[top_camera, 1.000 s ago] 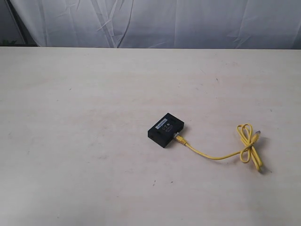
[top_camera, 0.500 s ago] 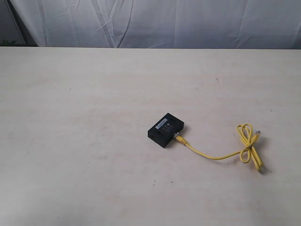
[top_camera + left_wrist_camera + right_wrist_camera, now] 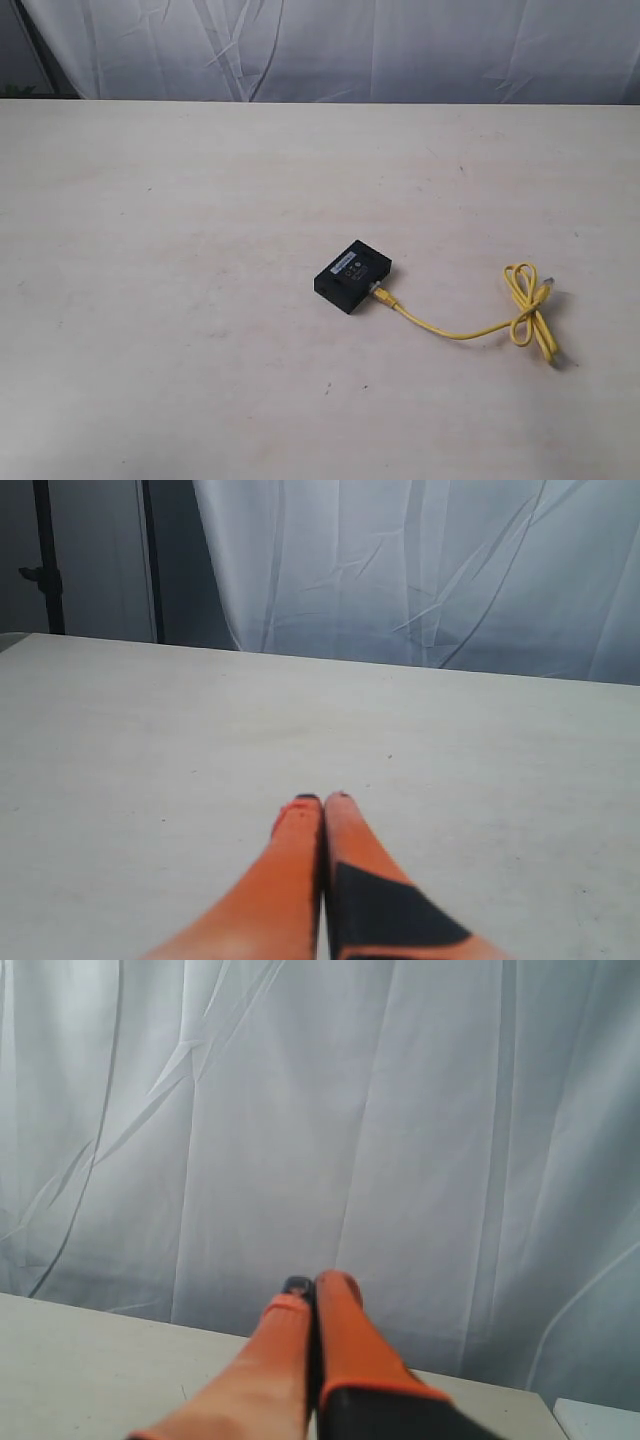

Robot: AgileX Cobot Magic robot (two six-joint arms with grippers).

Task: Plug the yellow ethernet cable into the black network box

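The black network box (image 3: pixel 353 275) lies flat on the table a little right of centre in the exterior view, its grey-white label facing up. One plug of the yellow ethernet cable (image 3: pixel 455 332) sits at the box's near right corner; the cord runs right to a knotted loop (image 3: pixel 528 302). Neither arm appears in the exterior view. In the left wrist view my left gripper (image 3: pixel 322 800) is shut, orange fingers pressed together over bare tabletop, holding nothing. My right gripper (image 3: pixel 318 1285) is shut too, empty, pointing at the curtain. Box and cable are out of both wrist views.
A pale wooden table (image 3: pixel 180 250) fills the exterior view. A white curtain (image 3: pixel 330 50) hangs behind its far edge. A dark stand (image 3: pixel 42 570) shows at the back in the left wrist view.
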